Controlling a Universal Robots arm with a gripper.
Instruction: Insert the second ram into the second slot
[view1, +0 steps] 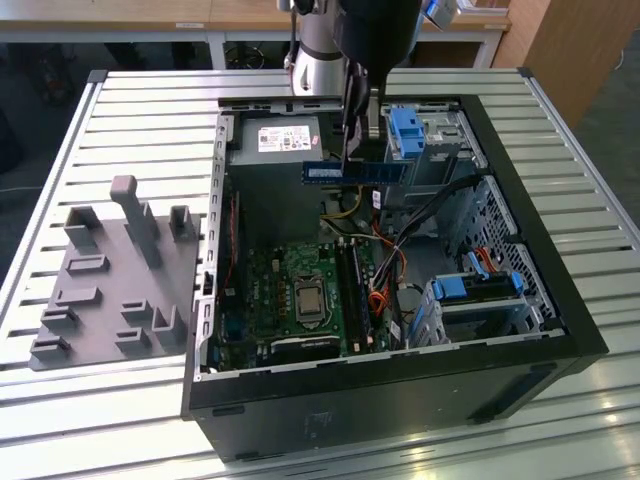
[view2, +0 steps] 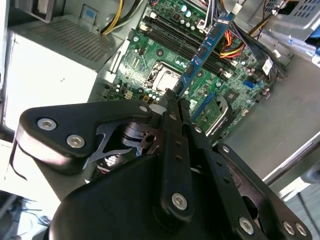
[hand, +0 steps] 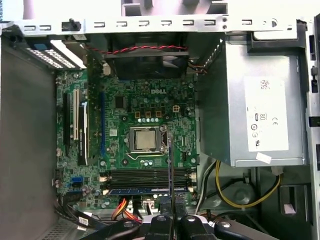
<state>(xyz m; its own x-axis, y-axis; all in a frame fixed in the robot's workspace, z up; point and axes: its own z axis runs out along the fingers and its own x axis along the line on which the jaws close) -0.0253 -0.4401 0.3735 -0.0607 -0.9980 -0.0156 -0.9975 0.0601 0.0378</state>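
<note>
one arm, one stick: the gripper (view1: 358, 140) has its fingers closed on the second ram (view1: 355, 172), pinching the thin blue board near the middle of its top edge. from the exterior view the stick hangs level, up in the air over the open computer case (view1: 400, 400), about above the gap between the silver power supply (view1: 285, 140) and the green motherboard (view1: 300, 290). it touches nothing in the case.

in the second wrist view the second ram (view2: 202, 50) juts out from the closed fingertips of the gripper (view2: 172, 97), with the board well below it. in the first wrist view it shows edge-on as a thin dark line (hand: 170, 165) rising from the gripper (hand: 172, 217) and crossing over the row of memory slots (hand: 145, 177); it looks turned across the run of the slots rather than along them. a blue strip lies along one slot (hand: 140, 190), just beside the others. the processor socket (hand: 145, 140) sits near the slots.

off to the exterior view's left, a grey fixture block (view1: 110, 280) rests on the slatted table (view1: 150, 110), well apart from the arm.
</note>
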